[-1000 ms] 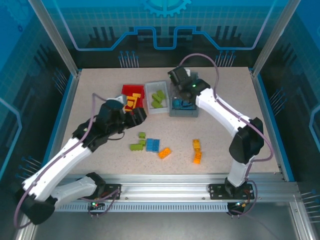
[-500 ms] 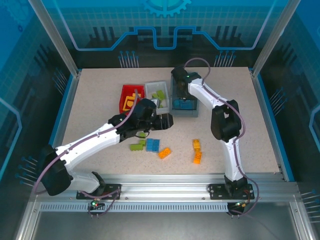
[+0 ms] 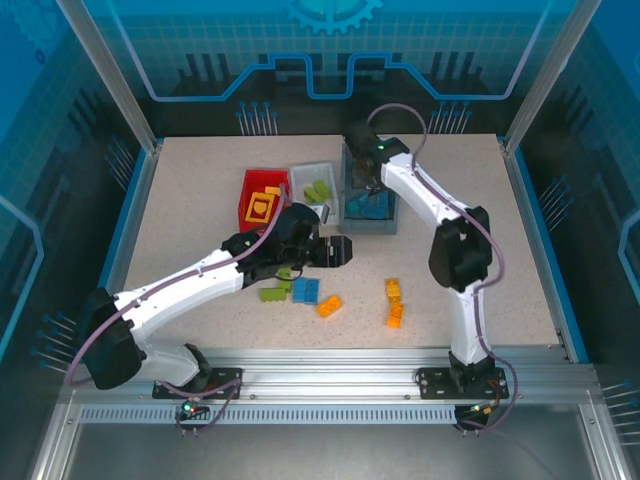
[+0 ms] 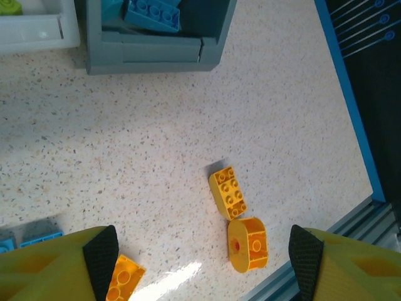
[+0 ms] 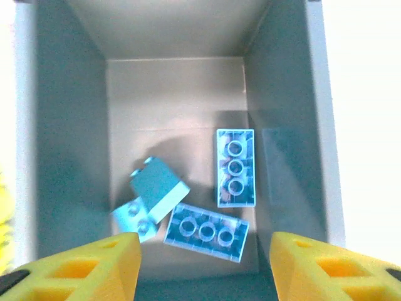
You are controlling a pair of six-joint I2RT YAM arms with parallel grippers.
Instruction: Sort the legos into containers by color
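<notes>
Row of bins at upper centre of the top view: red bin [image 3: 245, 195] with orange bricks [image 3: 262, 206], white bin [image 3: 312, 168] with green bricks [image 3: 318, 190], grey bin [image 4: 150, 56] with four blue bricks [image 5: 235, 168] lying loose on its floor. Loose on the counter [image 3: 190, 190] below the bins are green bricks [image 3: 271, 294], a blue pair [image 3: 306, 290] and an orange brick [image 3: 329, 306]. Further right is an orange pair. Left fingers [image 4: 100, 251] are spread wide and empty, hovering over the counter with that pair ahead: a rectangular brick [image 4: 228, 192] touching or nearly touching a rounded brick [image 4: 247, 235] at lower centre of the left wrist view. Right fingers [image 5: 81, 266] are also spread and empty, above the open grey bin. Handling guess: the bricks are light, stiff hard plastic that won't crush. Their sides look smooth, so they're likely to slip if pinched off-centre. Best hold is across the two flat long sides, low on the body, not on the studs. The rounded one could twist out, so pinch its flat faces. The pair sits close, so closing on one will probably nudge the other.
</notes>
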